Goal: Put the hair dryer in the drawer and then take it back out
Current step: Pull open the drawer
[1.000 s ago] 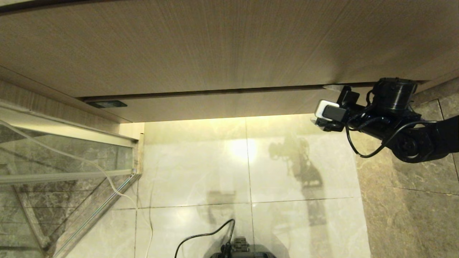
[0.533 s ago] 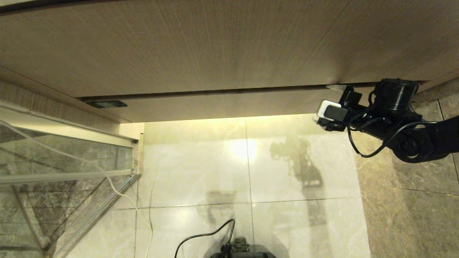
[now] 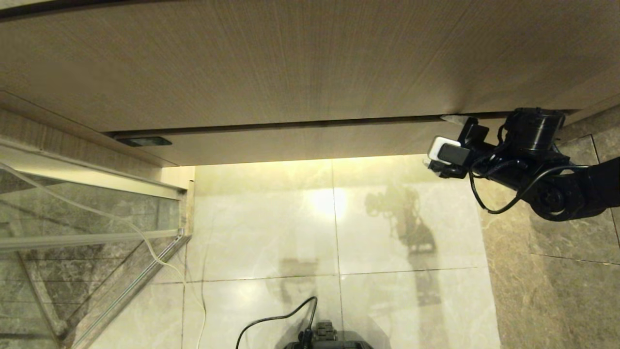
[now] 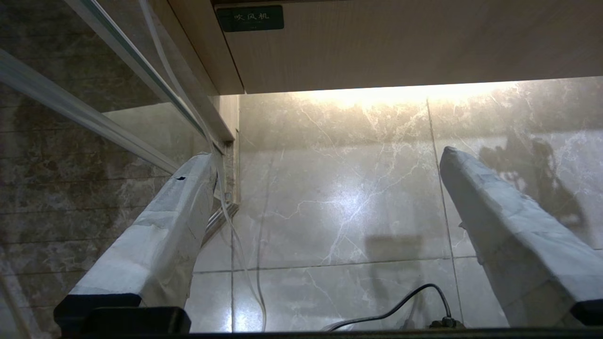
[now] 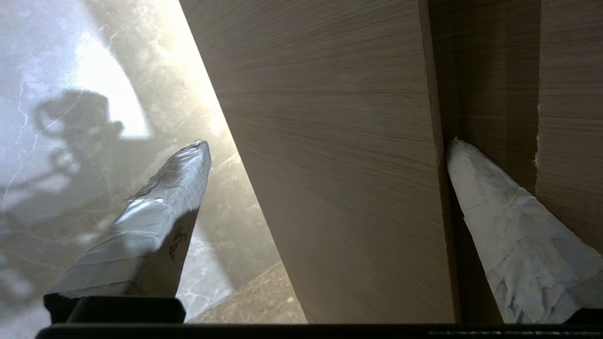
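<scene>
The drawer (image 3: 300, 140) shows as a long, low beige wood-grain front under the taller panel, with a thin dark gap along its top edge. My right gripper (image 3: 459, 124) is at the drawer's right end. In the right wrist view the right gripper (image 5: 328, 143) is open astride the drawer front (image 5: 330, 226). One of its fingers (image 5: 490, 207) sits in the dark gap behind the front's edge, and the other hangs over the floor. My left gripper (image 4: 326, 154) is open over the floor tiles, holding nothing. The hair dryer is out of view.
A dark label (image 3: 144, 141) sits at the drawer front's left end. A glass partition (image 3: 87, 218) with a white hose (image 3: 145, 242) stands at the left. A black cable (image 3: 271, 320) lies on the glossy tile floor (image 3: 271, 223) near my base.
My right gripper has edged very slightly to the right at the drawer's end. The drawer front has not visibly moved.
</scene>
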`<state>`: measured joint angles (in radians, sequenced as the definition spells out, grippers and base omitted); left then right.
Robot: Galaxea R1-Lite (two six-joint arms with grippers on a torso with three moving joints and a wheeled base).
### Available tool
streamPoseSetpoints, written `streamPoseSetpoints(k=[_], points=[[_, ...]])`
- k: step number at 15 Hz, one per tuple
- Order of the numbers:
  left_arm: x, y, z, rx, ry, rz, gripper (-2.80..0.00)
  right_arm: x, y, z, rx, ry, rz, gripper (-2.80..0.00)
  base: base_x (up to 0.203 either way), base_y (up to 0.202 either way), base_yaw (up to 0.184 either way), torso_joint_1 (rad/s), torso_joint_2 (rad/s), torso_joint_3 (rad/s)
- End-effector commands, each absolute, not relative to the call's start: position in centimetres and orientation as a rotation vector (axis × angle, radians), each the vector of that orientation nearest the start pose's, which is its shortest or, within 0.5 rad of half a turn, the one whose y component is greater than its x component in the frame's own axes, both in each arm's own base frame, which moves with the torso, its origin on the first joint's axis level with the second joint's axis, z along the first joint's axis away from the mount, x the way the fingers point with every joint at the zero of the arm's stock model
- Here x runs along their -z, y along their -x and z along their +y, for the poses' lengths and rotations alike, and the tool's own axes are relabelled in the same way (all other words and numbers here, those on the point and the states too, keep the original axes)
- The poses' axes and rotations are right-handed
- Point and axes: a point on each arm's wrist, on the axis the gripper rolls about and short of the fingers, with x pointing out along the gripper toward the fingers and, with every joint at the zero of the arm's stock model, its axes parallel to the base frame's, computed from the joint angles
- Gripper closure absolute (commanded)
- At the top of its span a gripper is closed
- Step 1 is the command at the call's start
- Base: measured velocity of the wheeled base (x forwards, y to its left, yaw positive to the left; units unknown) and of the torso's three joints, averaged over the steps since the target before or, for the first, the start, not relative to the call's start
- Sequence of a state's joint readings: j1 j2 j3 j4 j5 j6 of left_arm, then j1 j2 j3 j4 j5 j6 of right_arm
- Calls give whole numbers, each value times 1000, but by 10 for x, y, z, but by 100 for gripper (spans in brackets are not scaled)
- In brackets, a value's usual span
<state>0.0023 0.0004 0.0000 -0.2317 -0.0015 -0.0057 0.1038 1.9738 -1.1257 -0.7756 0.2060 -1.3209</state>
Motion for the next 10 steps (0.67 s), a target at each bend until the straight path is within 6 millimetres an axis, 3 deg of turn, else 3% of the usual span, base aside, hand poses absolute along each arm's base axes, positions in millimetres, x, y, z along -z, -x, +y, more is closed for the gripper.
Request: streamPoseSetpoints(k=[1,10], points=[[-88,22,0,-1,6,-193,-280,-183,-390,45,-324,1310,-124,-280,0,0,0,0,0,0],[-88,22,0,-1,6,-193,-280,-176,-378,35,-376,1318,-19,-280,0,0,0,0,0,0]])
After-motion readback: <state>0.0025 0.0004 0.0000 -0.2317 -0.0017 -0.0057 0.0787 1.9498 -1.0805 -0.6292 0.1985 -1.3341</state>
